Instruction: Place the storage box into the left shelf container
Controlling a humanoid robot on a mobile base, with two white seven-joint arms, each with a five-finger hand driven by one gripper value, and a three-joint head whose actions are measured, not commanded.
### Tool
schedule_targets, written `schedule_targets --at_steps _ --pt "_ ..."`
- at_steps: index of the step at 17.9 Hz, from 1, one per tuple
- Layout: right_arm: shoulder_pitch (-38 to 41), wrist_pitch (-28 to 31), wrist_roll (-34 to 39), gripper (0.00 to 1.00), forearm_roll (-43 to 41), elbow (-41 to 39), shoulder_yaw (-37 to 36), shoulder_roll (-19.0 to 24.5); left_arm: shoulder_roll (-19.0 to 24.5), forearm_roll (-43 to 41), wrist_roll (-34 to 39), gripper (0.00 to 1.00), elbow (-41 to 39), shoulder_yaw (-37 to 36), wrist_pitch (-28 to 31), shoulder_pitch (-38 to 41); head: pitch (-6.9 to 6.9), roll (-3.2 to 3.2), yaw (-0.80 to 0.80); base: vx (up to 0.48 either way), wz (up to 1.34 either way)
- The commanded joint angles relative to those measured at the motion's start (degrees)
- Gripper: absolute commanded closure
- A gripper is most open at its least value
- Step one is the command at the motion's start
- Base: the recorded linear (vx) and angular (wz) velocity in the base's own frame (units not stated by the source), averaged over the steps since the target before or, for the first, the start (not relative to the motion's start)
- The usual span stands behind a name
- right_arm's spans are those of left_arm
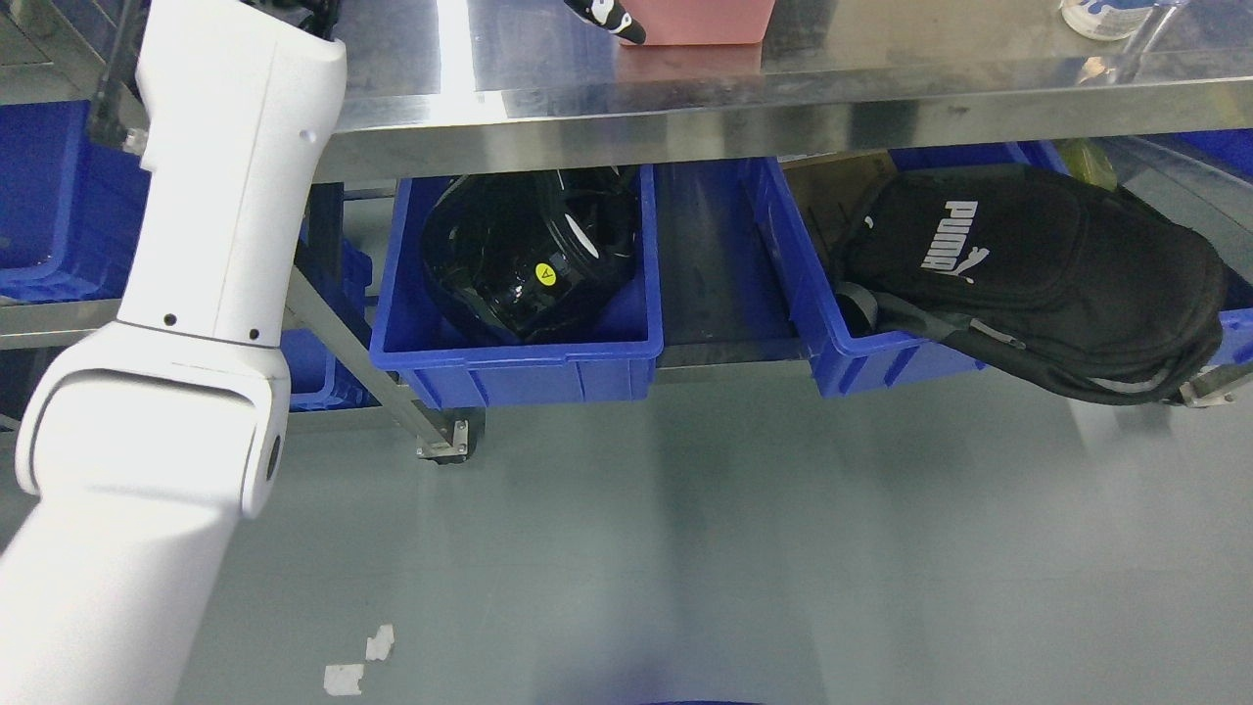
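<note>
A pink storage box stands on the steel table at the top edge, and only its lower part shows. My left arm rises from the lower left and leaves the picture at the top. A dark fingertip with white marks pokes in at the top edge against the box's left corner. The rest of that hand is cut off. A blue shelf container sits under the table left of the middle and holds a black helmet.
A second blue container to the right holds a black backpack that hangs over its rim. More blue bins stand on a shelf at far left. A table leg foot rests on the grey floor. Paper scraps lie there.
</note>
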Motion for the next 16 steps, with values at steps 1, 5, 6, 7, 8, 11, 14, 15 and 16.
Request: schedule_targets --at_steps 1,5,6,7,8,11,14,15,16 --pt "-0.3 0.1 -0.1 0.0 -1.2 -1.0 0.0 -1.0 -0.9 -2.4 0.1 0.02 10.7 -5.2 -0.1 -2.2 0.0 0.0 0.0 0.0 0.0" --pt "-0.3 0.0 -0.1 0.0 -1.2 -1.0 0.0 -1.0 -0.9 -2.7 0.3 0.03 11.1 -7.4 -0.2 -2.3 0.0 0.0 0.0 0.0 0.0" --pt "-0.3 0.1 0.0 0.0 -1.2 -1.0 0.0 -1.0 -0.9 -3.0 0.6 0.03 11.7 -7.5 -0.4 -2.3 0.0 0.0 0.0 0.0 0.0" --pt "-0.3 0.1 -0.1 0.0 -1.2 -1.0 0.0 -1.0 -0.9 -3.4 1.6 0.04 12.0 -7.5 -1.0 -2.2 0.0 0.0 0.0 0.0 0.0" --pt "-0.3 0.0 -0.1 0.0 -1.2 -1.0 0.0 -1.0 -0.9 -3.9 2.4 0.04 12.7 -7.5 -2.3 -2.2 0.0 0.0 0.0 0.0 0.0" --pt "-0.3 0.0 -0.1 0.0 -1.2 -1.0 0.0 -1.0 -0.9 -5.5 3.1 0.06 13.5 -7.6 -5.2 -2.0 0.0 0.0 0.0 0.0 0.0" --pt "-0.3 0.1 0.0 0.0 -1.2 -1.0 0.0 -1.0 -0.9 -5.6 4.3 0.06 13.5 -8.4 -6.7 -2.0 0.0 0.0 0.0 0.0 0.0" --pt "-0.3 0.1 -0.1 0.0 -1.2 -1.0 0.0 -1.0 -0.9 -5.6 4.4 0.06 13.5 -8.7 -7.2 -2.0 0.0 0.0 0.0 0.0 0.0" --pt "-0.3 0.1 0.0 0.0 -1.2 -1.0 0.0 -1.0 -0.9 -5.5 4.4 0.06 13.5 -8.8 -7.6 -2.0 0.0 0.0 0.0 0.0 0.0"
